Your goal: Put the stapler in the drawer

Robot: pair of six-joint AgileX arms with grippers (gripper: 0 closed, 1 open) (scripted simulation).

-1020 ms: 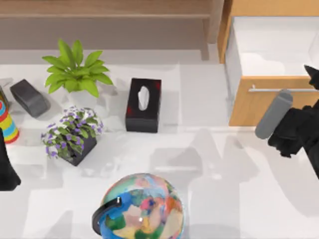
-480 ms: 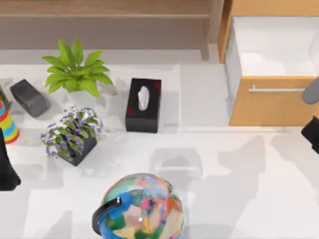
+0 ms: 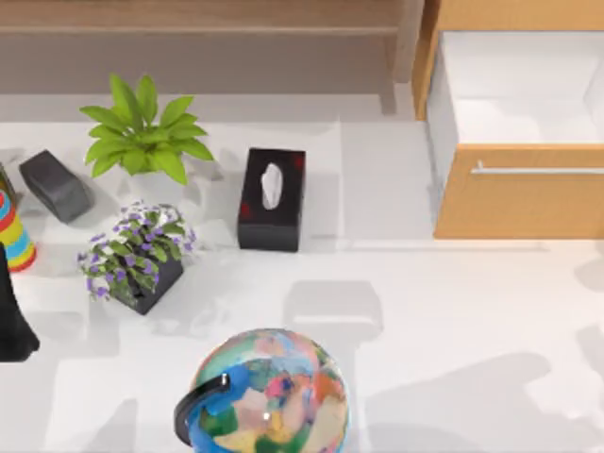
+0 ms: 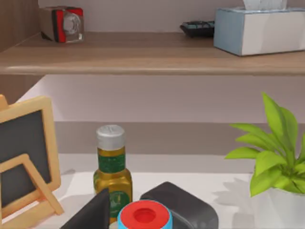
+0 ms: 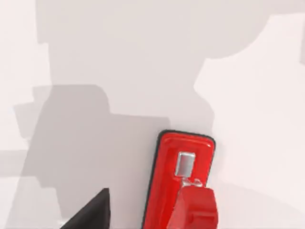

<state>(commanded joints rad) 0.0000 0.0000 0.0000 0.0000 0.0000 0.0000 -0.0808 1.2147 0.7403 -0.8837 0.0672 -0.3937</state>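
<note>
Stapler (image 3: 55,185) on table's right; drawer (image 3: 521,203) open at right.
Left arm (image 3: 13,316) parked at left edge. Can't tell either claw's state.

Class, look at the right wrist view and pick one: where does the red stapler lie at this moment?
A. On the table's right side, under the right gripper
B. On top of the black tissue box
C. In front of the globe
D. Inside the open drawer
A: the stapler lies on the table at the right, under the right gripper, not in the open drawer.
</note>
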